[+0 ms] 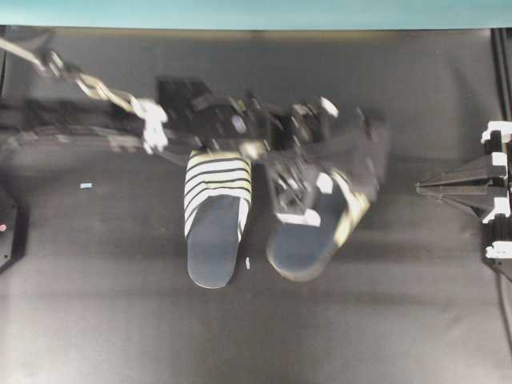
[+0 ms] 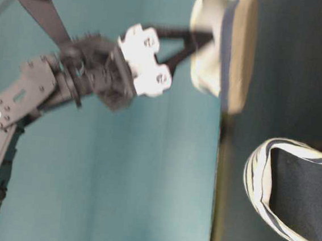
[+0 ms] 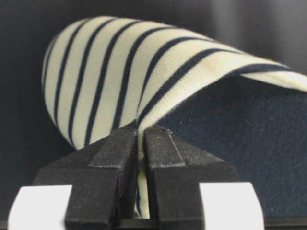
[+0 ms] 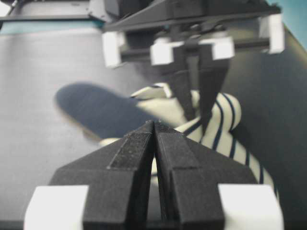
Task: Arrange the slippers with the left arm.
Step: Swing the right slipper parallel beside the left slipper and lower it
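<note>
One slipper [image 1: 214, 216] lies flat near the table's middle, striped toe cover toward the back and navy insole toward the front. The other slipper [image 1: 316, 240] sits just right of it, tipped up so its pale sole edge shows. My left gripper [image 1: 298, 190] reaches across from the left and is shut on the rim of that slipper's striped cover [image 3: 110, 72]. In the left wrist view the jaws [image 3: 141, 129] pinch the fabric edge. The table-level view shows this slipper [image 2: 224, 52] raised on the left gripper [image 2: 198, 41]. My right gripper [image 1: 424, 188] rests shut and empty at the right edge.
A dark mat [image 1: 120, 320] covers the table, with a teal wall [image 1: 256, 12] behind it. A small white scrap [image 1: 248, 262] lies between the slippers' heels and a pale blue fleck [image 1: 86, 186] on the left. The right wrist view looks past its own jaws [image 4: 154, 123] at the held slipper [image 4: 218, 122].
</note>
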Tool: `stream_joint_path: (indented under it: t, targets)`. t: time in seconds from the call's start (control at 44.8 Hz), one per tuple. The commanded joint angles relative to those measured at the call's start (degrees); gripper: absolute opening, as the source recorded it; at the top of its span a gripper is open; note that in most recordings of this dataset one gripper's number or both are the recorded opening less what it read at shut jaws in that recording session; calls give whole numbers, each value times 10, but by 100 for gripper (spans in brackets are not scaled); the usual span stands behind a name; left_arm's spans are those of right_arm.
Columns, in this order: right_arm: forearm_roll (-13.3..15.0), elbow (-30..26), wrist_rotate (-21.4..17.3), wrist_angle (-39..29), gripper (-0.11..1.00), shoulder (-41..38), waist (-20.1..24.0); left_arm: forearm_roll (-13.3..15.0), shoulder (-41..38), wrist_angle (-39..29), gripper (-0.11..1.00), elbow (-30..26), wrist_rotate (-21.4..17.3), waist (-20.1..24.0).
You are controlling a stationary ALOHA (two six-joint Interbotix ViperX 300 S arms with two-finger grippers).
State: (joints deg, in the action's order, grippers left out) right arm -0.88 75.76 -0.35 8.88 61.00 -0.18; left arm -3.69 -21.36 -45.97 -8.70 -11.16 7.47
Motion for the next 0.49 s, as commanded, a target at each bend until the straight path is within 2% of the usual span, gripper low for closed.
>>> stream_joint_path:
  t: [0.0,0.112,0.357,0.469]
  targets:
    - [-2,-3,3,4,0,-3,0,0,20,-15,1,12,50,8]
    - [-2,-3,3,7,0,-2,0,-1,26,-16,1,25,99,17]
    - [-2,-2,3,8,0,-2,0,-1,20,-18,1,34,114,24]
    - [-2,-2,3,8,0,-2,0,-1,8,-20,1,41,135,31]
